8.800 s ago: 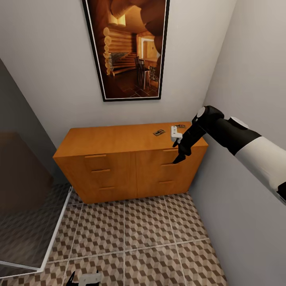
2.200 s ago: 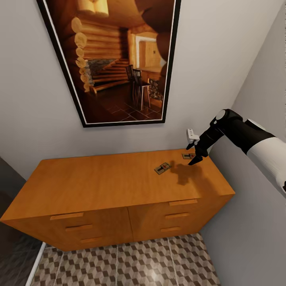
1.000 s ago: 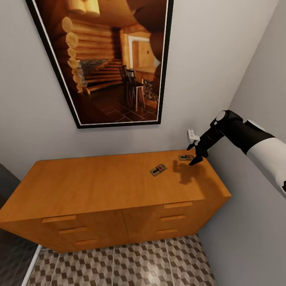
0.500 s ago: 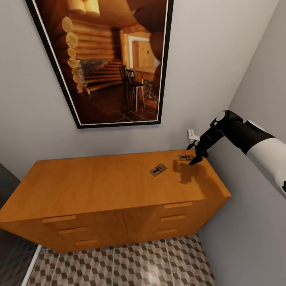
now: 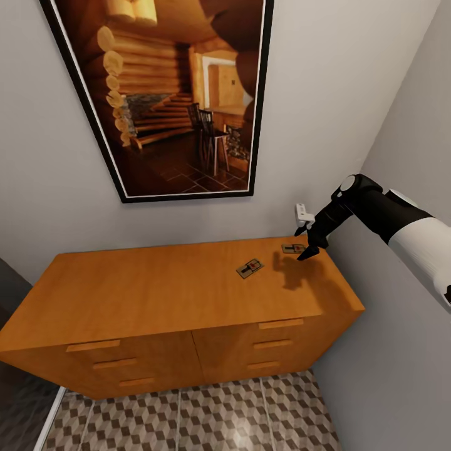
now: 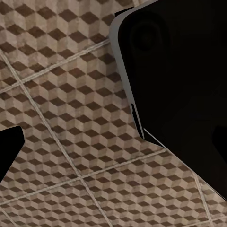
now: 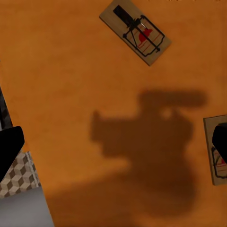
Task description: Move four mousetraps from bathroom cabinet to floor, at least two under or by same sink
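The right pincer (image 5: 305, 248) hangs over the far right corner of the cabinet (image 5: 169, 288), fingers spread wide, with nothing between them; in the right wrist view one fingertip (image 7: 221, 138) overlaps the edge of a trap (image 7: 215, 150), though whether it touches the board cannot be told; the other fingertip (image 7: 9, 144) shows right at the cabinet's edge.

Two traps lie flat on the cabinet top: the far trap (image 5: 292, 248) just under the pincer, and the near trap (image 5: 249, 268) a little toward the middle; the other two are not to be seen here.

The step in hand looks like the pick of the far trap; to do it well, the pincer should shift so the board lies midway between the fingers, not under one of them; then turn the wrist so the fingers close across the board's short width, come straight down until the tips meet the wood, and close gently, since a thin flat board may skid or tip; keep clear of the wall behind.

The left pincer points at the floor (image 6: 61, 118); I cannot tell how its fingers stand.
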